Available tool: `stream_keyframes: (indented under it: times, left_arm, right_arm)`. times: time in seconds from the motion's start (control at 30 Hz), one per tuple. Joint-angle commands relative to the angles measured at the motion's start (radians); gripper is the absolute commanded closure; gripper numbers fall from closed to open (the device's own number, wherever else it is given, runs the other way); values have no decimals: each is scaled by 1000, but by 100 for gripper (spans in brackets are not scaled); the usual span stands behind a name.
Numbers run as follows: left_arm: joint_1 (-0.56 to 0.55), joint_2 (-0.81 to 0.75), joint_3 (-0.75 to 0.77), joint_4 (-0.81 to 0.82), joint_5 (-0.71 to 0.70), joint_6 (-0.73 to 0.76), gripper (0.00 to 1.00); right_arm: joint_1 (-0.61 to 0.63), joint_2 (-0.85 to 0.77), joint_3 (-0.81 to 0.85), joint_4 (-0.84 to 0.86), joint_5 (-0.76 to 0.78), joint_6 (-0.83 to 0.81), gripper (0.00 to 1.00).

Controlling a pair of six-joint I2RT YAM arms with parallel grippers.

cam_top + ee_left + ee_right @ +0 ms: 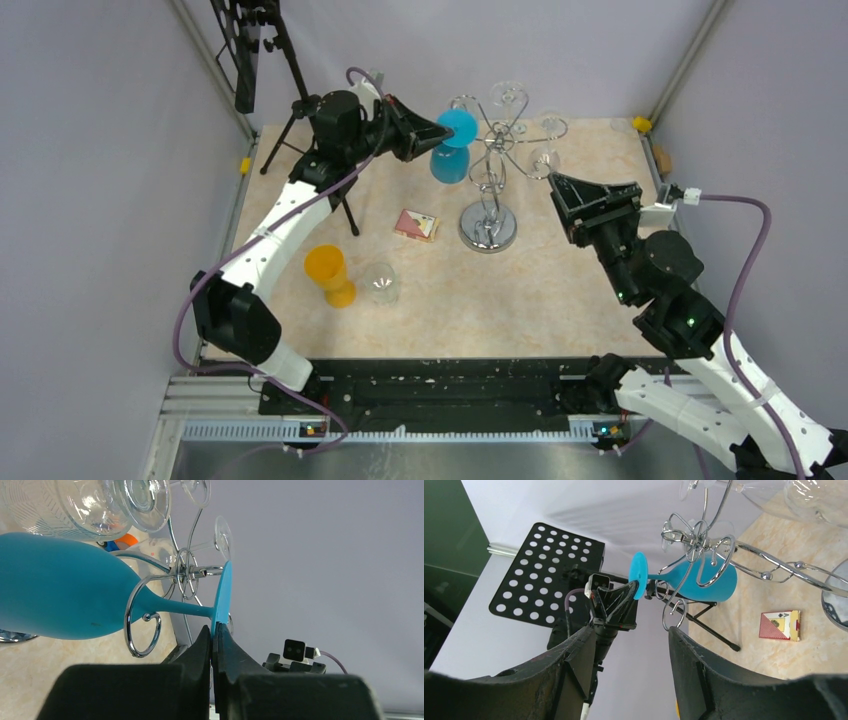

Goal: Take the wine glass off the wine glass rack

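Observation:
A blue wine glass (453,146) hangs upside down from a scroll arm of the chrome wine glass rack (489,190) at the back middle. My left gripper (440,128) is shut on the rim of the blue glass's foot (223,595); its stem runs through a chrome loop (142,617). Clear wine glasses (545,158) hang on other arms. My right gripper (557,186) is open and empty, just right of the rack. In the right wrist view the blue glass (696,577) and the left gripper (616,602) show beyond my open fingers (694,660).
A black tripod (300,130) stands behind the left arm. An orange cup (330,275) and a clear glass (381,282) stand at the front left. A card box (416,224) lies left of the rack's disc base. A yellow clip (641,124) sits at the back right corner.

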Motion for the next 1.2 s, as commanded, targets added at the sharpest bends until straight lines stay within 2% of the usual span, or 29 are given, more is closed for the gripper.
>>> stream_keyframes:
  times: [0.0,0.43,0.77,1.03,1.17]
  left_arm:
    - [-12,-36,-9,52,74,-12,100]
    - [-12,-79,-71,90,132,-37,100]
    - [5,-201,-186,24,159,-20,100]
    - [19,-316,-232,-19,198,3,100]
    - [25,-344,-263,43,230,-70,100]
  right_arm:
    - [7,12,29,21,-14,-7,42]
    - [7,20,19,15,-49,18,39]
    - [8,17,6,2,-61,43,40]
    - [7,17,-38,75,-105,32,37]
    - [7,26,-59,127,-138,37,36]
